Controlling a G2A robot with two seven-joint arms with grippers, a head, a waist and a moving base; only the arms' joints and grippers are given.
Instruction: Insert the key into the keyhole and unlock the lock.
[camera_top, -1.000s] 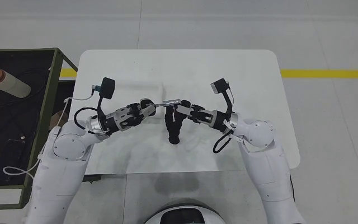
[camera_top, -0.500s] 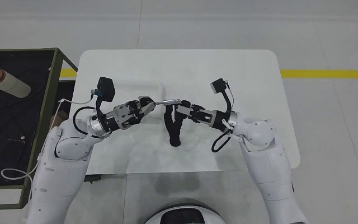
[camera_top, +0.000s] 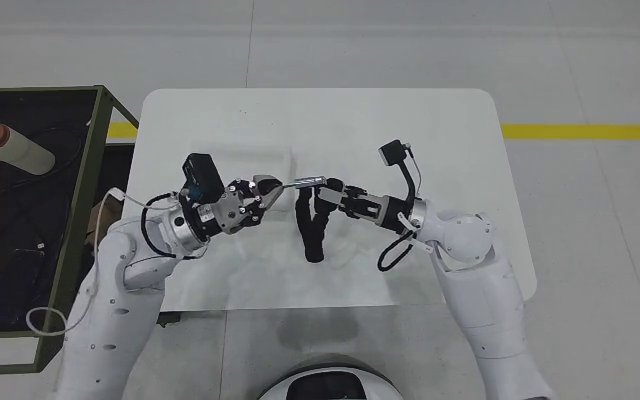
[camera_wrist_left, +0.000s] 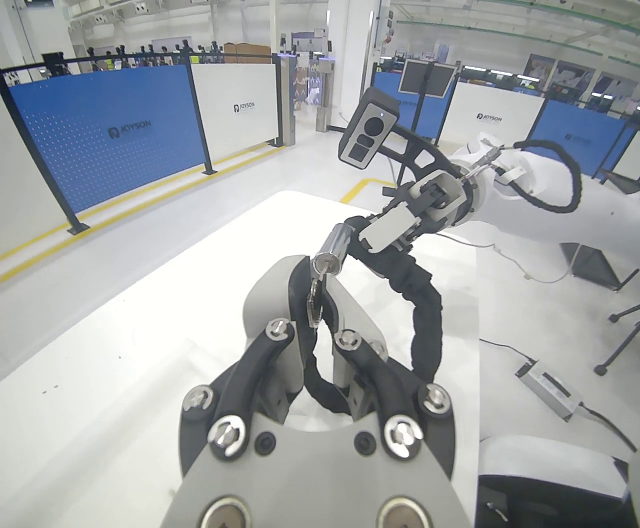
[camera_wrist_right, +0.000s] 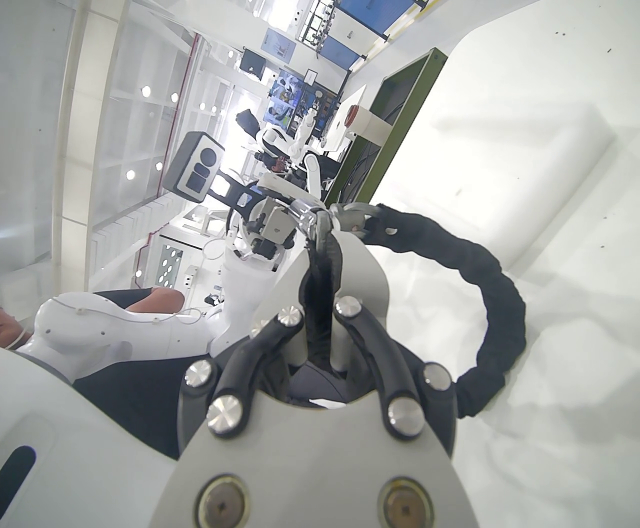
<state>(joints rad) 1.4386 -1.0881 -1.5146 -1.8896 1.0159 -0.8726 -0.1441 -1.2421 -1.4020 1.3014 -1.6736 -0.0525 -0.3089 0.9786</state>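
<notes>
The lock is a silver cylinder (camera_top: 306, 183) joined to a black sleeved cable loop (camera_top: 312, 228), held above the white table (camera_top: 420, 130). My left gripper (camera_top: 266, 187) is shut on the key (camera_wrist_left: 314, 305). The key's blade sits in the keyhole at the end of the lock cylinder (camera_wrist_left: 331, 248). From the other side, my right gripper (camera_top: 332, 191) is shut on the lock's black sleeve just behind the cylinder. In the right wrist view, the right gripper (camera_wrist_right: 322, 240) clamps the sleeve and the cable loop (camera_wrist_right: 500, 300) curves away over the table. The right gripper (camera_wrist_left: 395, 230) shows beyond the cylinder.
A dark green-framed cart (camera_top: 60, 200) stands against the table's left edge, with a white roll (camera_top: 25, 152) on it. The black cable loop hangs down toward the table's middle. A yellow floor line (camera_top: 570, 131) runs past the far right.
My left wrist has rolled with the key in its fingers, swinging its camera toward the table's near side. The right arm and the lock have barely shifted.
</notes>
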